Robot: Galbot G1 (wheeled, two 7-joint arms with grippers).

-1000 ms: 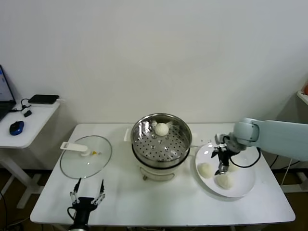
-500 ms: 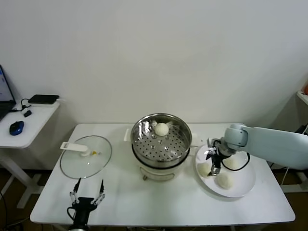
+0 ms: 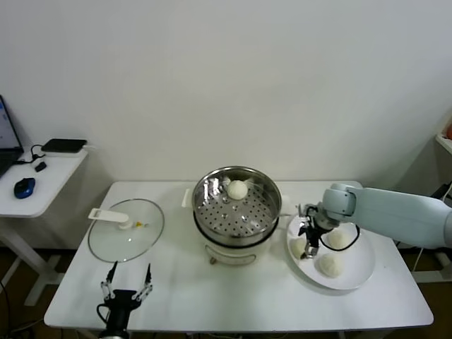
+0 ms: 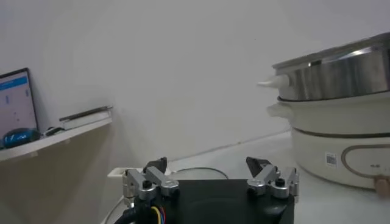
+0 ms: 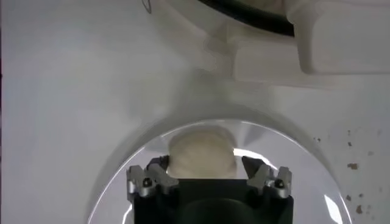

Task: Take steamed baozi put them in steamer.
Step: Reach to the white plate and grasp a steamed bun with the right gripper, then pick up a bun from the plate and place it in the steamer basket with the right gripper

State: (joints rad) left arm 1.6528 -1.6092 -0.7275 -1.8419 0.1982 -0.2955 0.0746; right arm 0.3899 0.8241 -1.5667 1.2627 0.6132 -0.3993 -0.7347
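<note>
Baozi (image 5: pixel 201 153) nearest steamer is being flanked by right gripper (image 3: pixel 305 239) fingers (image 5: pixel 153 178) on white plate (image 3: pixel 357 277); fingers are not yet seen gripping its sides, bun resting on plate, not lifted. Two more baozi (image 3: pixel 329 265) are being kept on same plate, beside it. Fourth baozi (image 3: pixel 237 189) is lying inside steamer (image 3: pixel 236 205), on perforated floor near far wall. Glass lid (image 3: pixel 126 229) is lying flat on table (image 3: pixel 212 296), left of steamer. Left gripper (image 3: pixel 127 288) is being held near table's front edge, fingers spread, holding nothing.
</note>
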